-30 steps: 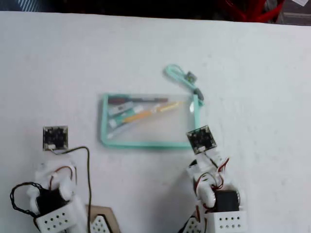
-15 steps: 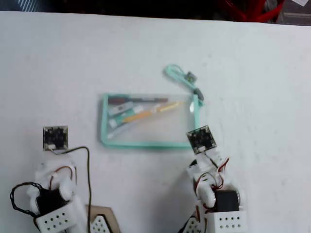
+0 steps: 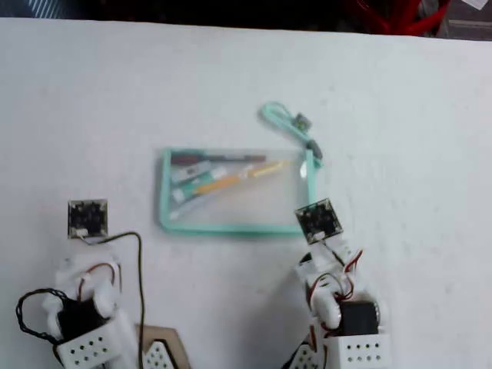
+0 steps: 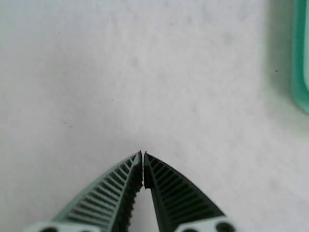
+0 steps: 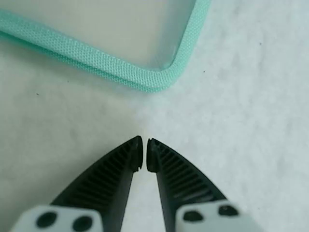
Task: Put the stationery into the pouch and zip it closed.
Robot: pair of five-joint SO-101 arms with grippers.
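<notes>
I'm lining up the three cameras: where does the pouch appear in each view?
High view: the pouch lies central, stationery inside.
Left wrist view: a strip of its teal border at the frame's edge, apart from the left gripper.
Right wrist view: its rounded corner just ahead of the right gripper.
Shared landmark: the teal border on the white table.

No text, label, number or sign can be read. Any print on the stationery (image 3: 223,183) inside the clear, teal-edged zip pouch (image 3: 231,228) on the white worktop (image 3: 400,115) is too small to tell.
</notes>
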